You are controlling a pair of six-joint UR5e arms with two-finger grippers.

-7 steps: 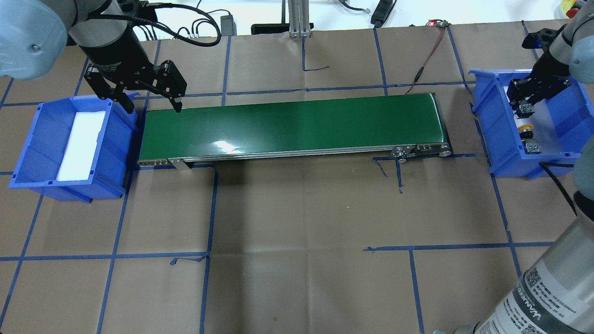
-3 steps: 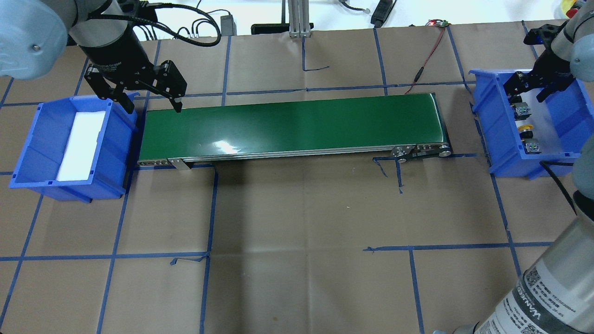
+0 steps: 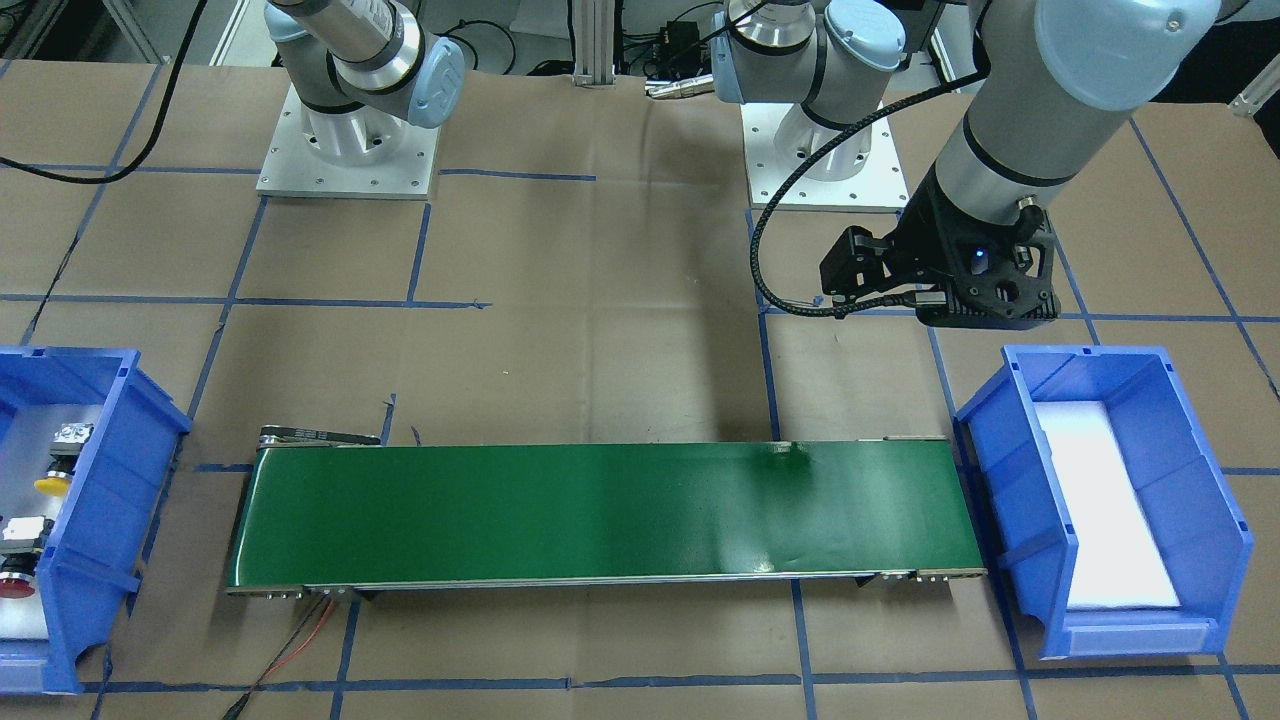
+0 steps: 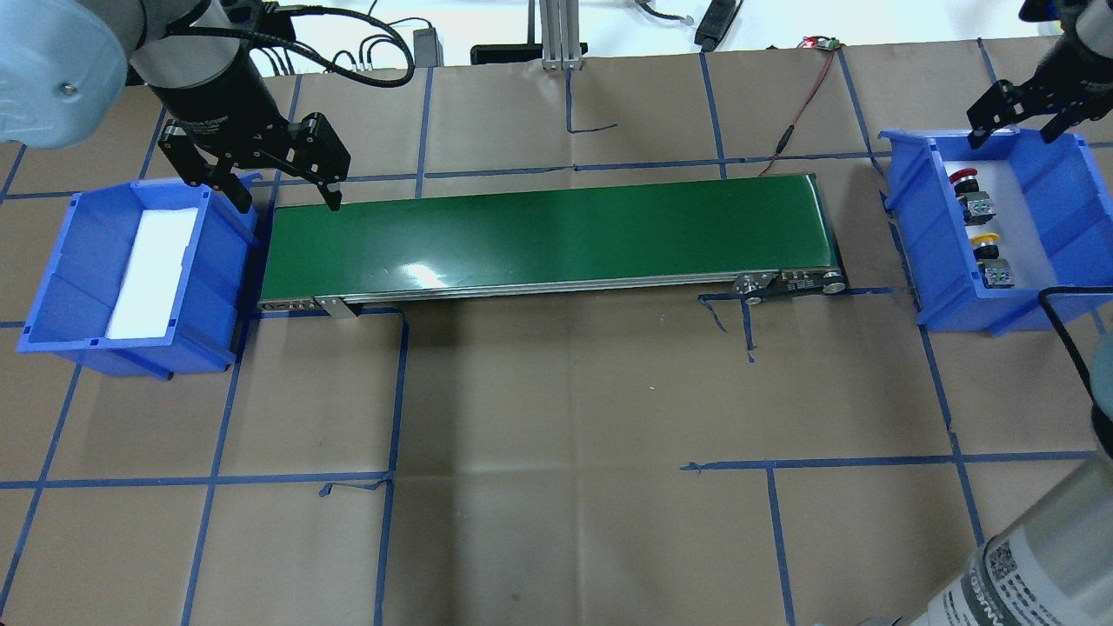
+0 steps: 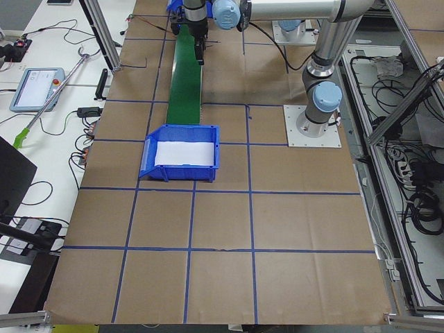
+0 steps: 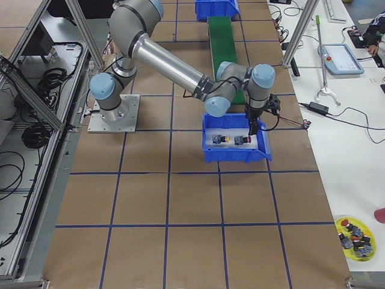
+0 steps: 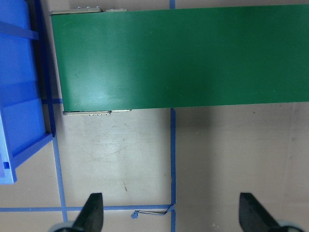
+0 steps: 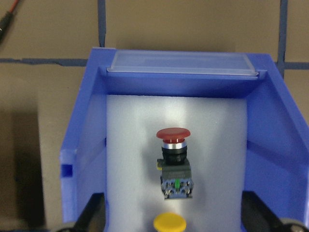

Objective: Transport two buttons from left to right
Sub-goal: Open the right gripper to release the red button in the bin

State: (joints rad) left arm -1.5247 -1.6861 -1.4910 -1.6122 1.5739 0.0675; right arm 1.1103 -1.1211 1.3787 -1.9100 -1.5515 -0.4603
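The red button and the yellow button lie on white foam in the right blue bin, red farther from me than yellow. Both also show in the right wrist view, the red one whole and only the yellow cap. My right gripper is open and empty, above the bin's far end. My left gripper is open and empty, above the left end of the green conveyor belt; the left wrist view shows nothing between its fingertips.
The left blue bin holds only a white foam pad. The belt runs between the two bins and carries nothing. A red wire lies behind the belt's right end. Brown paper with blue tape lines covers the table.
My right gripper opened, let go of the red button in the right bin, and rose up and back. The left arm has not moved.
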